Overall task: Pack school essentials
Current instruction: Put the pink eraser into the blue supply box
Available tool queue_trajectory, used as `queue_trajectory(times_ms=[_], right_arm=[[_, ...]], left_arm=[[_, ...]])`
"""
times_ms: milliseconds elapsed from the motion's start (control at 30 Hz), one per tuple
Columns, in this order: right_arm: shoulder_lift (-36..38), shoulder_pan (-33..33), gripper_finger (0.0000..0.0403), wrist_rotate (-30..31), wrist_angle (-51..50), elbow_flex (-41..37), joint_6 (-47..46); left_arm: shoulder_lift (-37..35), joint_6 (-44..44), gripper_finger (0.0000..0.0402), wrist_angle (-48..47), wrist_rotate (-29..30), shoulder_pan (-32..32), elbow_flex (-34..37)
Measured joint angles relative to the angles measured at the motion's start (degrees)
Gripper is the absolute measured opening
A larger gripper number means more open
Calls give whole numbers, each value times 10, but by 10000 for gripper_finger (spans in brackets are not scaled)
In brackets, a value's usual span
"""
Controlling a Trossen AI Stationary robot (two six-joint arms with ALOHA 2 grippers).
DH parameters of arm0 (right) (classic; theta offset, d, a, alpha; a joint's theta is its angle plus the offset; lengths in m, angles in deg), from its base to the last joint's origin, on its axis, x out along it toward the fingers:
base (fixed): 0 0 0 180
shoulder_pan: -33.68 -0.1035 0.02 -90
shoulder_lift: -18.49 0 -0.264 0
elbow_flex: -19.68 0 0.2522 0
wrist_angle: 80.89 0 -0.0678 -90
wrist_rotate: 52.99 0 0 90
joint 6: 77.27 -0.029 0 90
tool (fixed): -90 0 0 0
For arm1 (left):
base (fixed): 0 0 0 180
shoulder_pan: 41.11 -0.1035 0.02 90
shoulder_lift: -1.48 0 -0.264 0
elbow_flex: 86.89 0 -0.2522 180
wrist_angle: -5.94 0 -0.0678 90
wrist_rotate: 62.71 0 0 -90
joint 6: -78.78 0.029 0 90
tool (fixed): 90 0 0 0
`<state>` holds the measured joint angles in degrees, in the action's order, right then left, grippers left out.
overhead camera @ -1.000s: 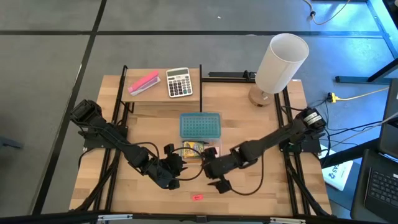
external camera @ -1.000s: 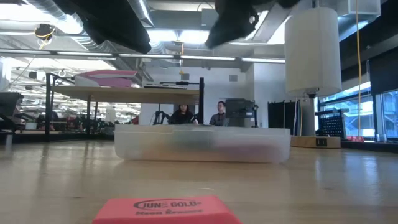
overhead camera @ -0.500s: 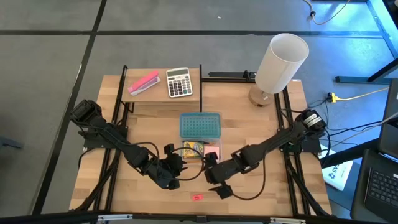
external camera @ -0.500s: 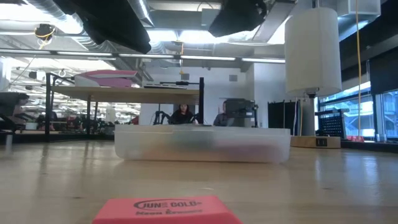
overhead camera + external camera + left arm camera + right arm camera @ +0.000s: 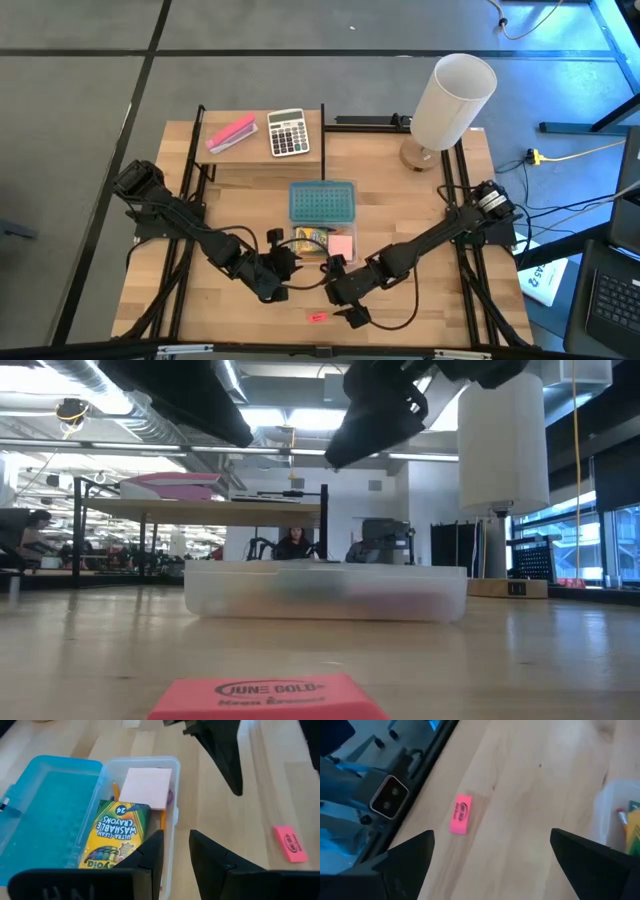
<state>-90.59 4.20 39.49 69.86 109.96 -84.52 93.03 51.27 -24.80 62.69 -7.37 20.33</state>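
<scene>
Currently, you have both arms low over the front half of the table.

Right gripper (image 5: 343, 305): fingers spread wide and holding nothing; it hangs above the bare wood between the box and the eraser, clear of both. In your right wrist view the two dark fingers (image 5: 405, 857) sit far apart with the eraser showing between them.

Left gripper (image 5: 283, 272): fingers nearly together with a thin gap, nothing between them; it hovers just beside the front-left corner of the box. Your left wrist view shows the two fingers (image 5: 150, 852) over the box's near wall.

Eraser (image 5: 317, 317): small, pink, lying flat on the wood near the front edge, apart from the box and from both grippers. Low view shows it close to the lens, printed side facing (image 5: 268, 698).

Box (image 5: 343, 232): clear plastic case, open, with its blue lid (image 5: 322, 201) folded flat behind it.

Crayon box (image 5: 114, 832): yellow and green, lying inside the case.

Sticky-note pad (image 5: 146, 787): pale pink, inside the case, beside the crayons, its edge over the crayon box's end.

Pencils (image 5: 162, 821): one orange length shows along the case wall; you cannot count them.

Calculator (image 5: 288, 132): on the raised shelf at the back.

Stapler (image 5: 231, 133): pink, on the same shelf, left of the calculator.

Lamp (image 5: 451, 102): white shade, back right corner.
</scene>
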Motion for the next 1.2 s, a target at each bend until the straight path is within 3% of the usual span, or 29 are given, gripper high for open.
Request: queue_trajectory(times_ms=[200, 433, 867, 1000, 1200], right_arm=[[-22, -9, 399, -1, 45, 0, -7], [-55, -22, 399, 7, 84, 0, -13], [-136, -44, 399, 27, 218, 0, 0], [-158, -44, 399, 62, 224, -1, 0], [-174, -44, 395, 60, 232, -1, -2]], left_arm=[[0, -26, 85, 14, -9, 1, 0], [0, -35, 85, 21, -109, 22, 0], [0, -68, 85, 22, -106, 72, 0], [0, -68, 85, 22, -106, 82, 0], [0, -69, 85, 25, -106, 91, 0]])
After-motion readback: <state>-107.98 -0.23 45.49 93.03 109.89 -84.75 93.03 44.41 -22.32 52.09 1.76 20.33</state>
